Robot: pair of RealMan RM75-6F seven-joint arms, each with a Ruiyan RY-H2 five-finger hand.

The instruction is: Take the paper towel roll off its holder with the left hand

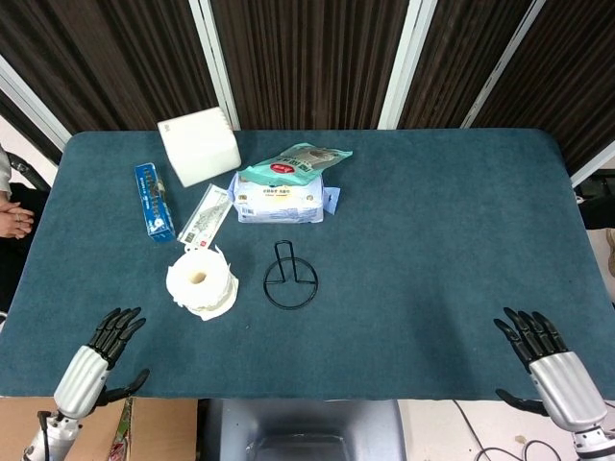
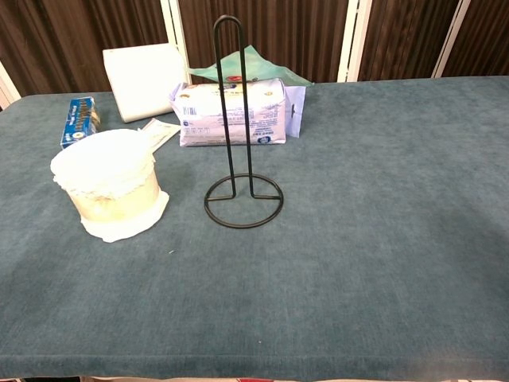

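Observation:
The white paper towel roll (image 1: 202, 281) (image 2: 109, 182) stands upright on the blue table, left of the black wire holder (image 1: 289, 276) (image 2: 241, 127), which is bare. My left hand (image 1: 96, 358) hovers near the table's front left corner, fingers spread, holding nothing, well clear of the roll. At the front right corner my right hand (image 1: 546, 358) is also spread and holds nothing. Neither hand shows in the chest view.
Behind the holder lie a pack of tissues (image 1: 280, 200) and a green pouch (image 1: 300, 161). A white box (image 1: 199, 145), a blue box (image 1: 153, 200) and a flat sachet (image 1: 204, 215) sit at the back left. A person's hand (image 1: 12, 222) shows at the left edge.

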